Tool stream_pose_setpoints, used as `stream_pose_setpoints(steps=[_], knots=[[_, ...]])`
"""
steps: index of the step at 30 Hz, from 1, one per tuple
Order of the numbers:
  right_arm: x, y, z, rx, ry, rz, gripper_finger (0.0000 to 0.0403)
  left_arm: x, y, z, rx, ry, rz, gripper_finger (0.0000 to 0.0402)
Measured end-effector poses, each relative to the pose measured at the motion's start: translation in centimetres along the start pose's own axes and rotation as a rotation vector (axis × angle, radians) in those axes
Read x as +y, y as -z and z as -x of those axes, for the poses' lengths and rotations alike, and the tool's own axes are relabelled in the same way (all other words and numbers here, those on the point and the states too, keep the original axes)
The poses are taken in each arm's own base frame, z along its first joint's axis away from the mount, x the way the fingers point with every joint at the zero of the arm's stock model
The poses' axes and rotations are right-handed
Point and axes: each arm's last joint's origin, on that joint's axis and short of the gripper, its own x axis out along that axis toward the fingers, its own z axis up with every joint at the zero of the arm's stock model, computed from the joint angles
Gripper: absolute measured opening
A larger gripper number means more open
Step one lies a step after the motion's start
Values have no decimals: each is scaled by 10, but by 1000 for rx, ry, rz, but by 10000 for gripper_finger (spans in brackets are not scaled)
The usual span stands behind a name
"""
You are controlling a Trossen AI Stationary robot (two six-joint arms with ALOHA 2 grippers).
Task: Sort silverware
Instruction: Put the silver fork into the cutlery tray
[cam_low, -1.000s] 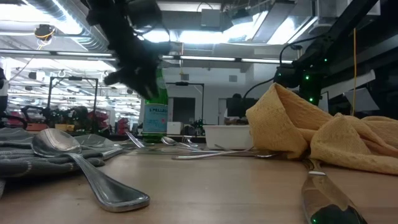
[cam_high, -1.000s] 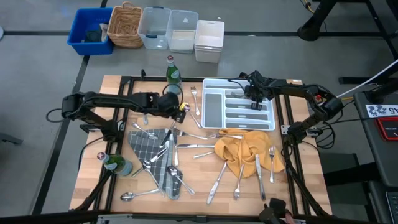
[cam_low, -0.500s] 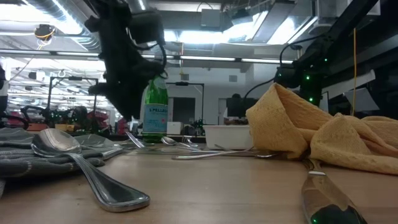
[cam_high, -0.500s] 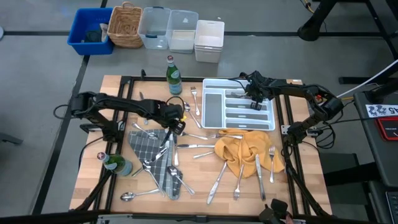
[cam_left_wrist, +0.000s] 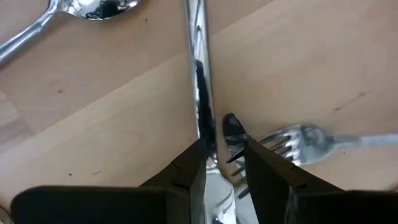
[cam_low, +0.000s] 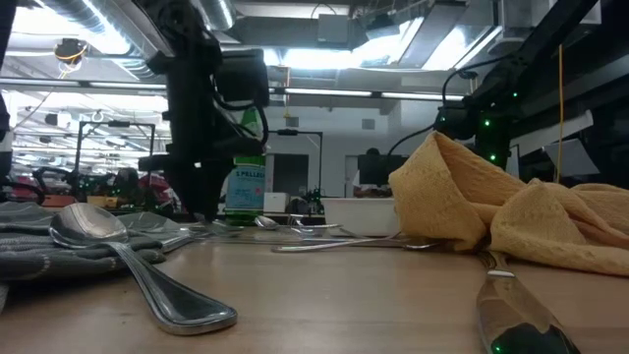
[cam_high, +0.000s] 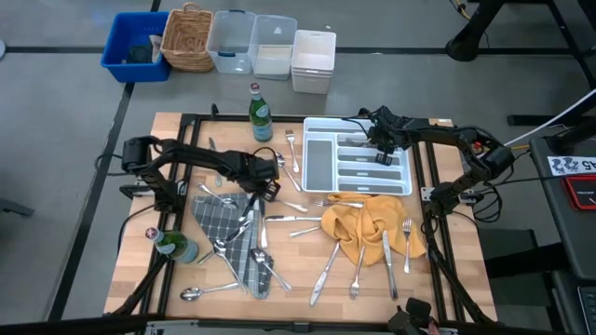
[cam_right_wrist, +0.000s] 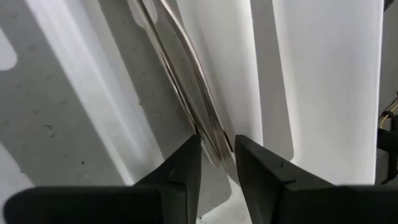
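From my seat, nearest the low camera: a spoon (cam_low: 138, 270) lies on the wooden table (cam_high: 298, 288) beside the grey checked cloth (cam_high: 223, 223), and a knife tip (cam_low: 516, 320) sits at the front right under the yellow cloth (cam_high: 368, 228).

Most silverware (cam_high: 279, 223) is scattered loose across the middle and front of the table, some on the grey cloth, some around the yellow one. A green bottle (cam_high: 175, 247) stands at the front left.

Left arm reaches in low from the left edge, stretched nearly flat over the table. Left gripper (cam_high: 267, 177) is down at the board just past the grey cloth. In the wrist view the fingers (cam_left_wrist: 186, 171) straddle a knife (cam_left_wrist: 200, 93) lying flat on the wood. They look close against its blade, but I can't tell whether they pinch it. A fork (cam_left_wrist: 311, 140) lies just beside it, and a spoon bowl sits farther off.

Right arm comes from the right edge, bent at the elbow, wrist over the white tray (cam_high: 321, 172) at the far side. Right gripper (cam_high: 382, 149) hangs over the narrow slots, fingers (cam_right_wrist: 180, 168) part open over a slim piece of cutlery (cam_right_wrist: 186, 93) that lies along a slot.

Second green bottle (cam_high: 260, 116) stands at the far edge; bins (cam_high: 270, 42) and a basket (cam_high: 186, 37) sit beyond the table.
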Motion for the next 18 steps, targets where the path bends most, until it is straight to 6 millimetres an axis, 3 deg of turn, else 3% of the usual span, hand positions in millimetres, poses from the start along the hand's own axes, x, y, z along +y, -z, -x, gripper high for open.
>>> stream_pose_setpoints(steps=[18], knots=[[0,0,0,-2,0,3,101,1,-3,6,48,87,39,95]])
